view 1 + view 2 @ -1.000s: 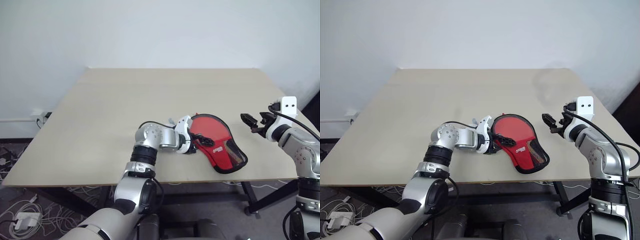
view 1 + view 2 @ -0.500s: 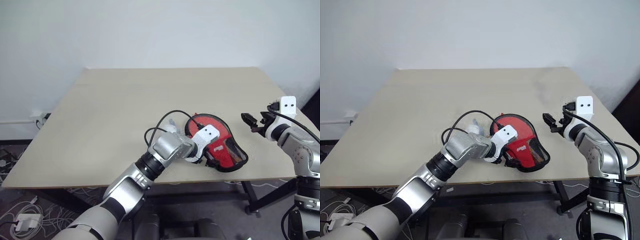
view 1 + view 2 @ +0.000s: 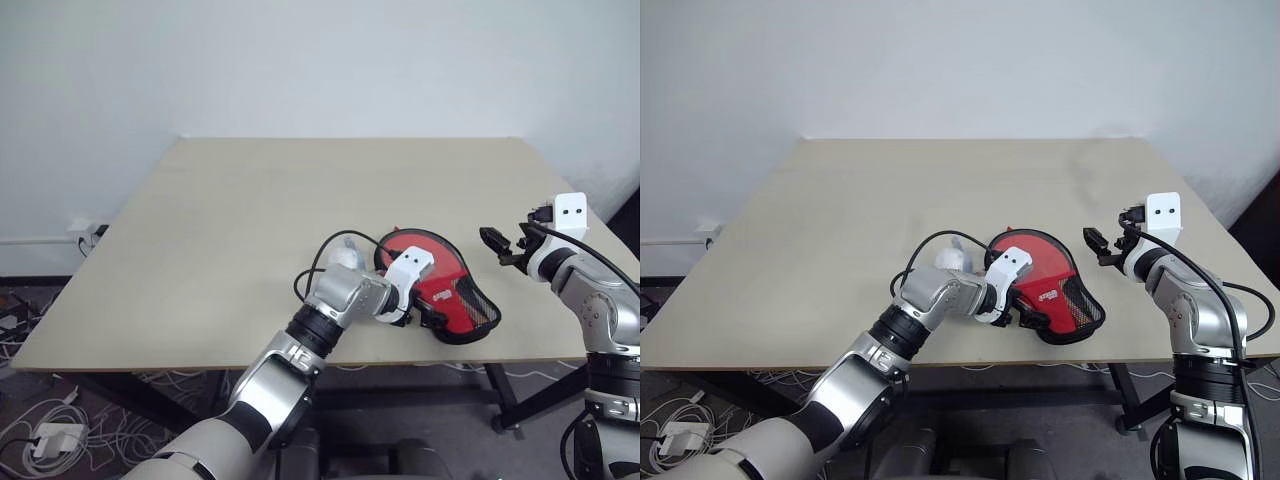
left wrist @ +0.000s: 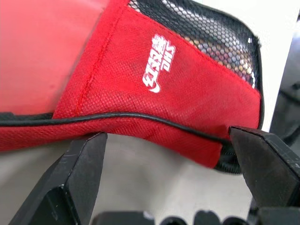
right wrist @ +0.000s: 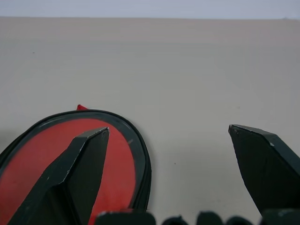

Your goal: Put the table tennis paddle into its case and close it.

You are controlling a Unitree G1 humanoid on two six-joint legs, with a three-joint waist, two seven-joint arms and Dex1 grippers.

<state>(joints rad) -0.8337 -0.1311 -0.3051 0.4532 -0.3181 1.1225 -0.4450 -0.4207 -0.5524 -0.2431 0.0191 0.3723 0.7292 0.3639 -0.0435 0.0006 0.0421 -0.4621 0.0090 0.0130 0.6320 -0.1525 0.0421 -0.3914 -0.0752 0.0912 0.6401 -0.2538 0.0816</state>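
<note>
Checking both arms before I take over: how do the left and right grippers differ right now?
The left gripper sits low at the narrow end of the red case, its fingers straddling that edge; the right gripper hovers off the case's right side, above the table. The left points steeply down, the right nearly level. Both are open, holding nothing.

Even, soft light; faint shadows, sharp.

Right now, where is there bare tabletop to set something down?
The table is bare between the case and the far edge, and across its left half. Crowded: the near right, where the open left gripper sits at the case and the open right gripper hovers beside it.
</note>
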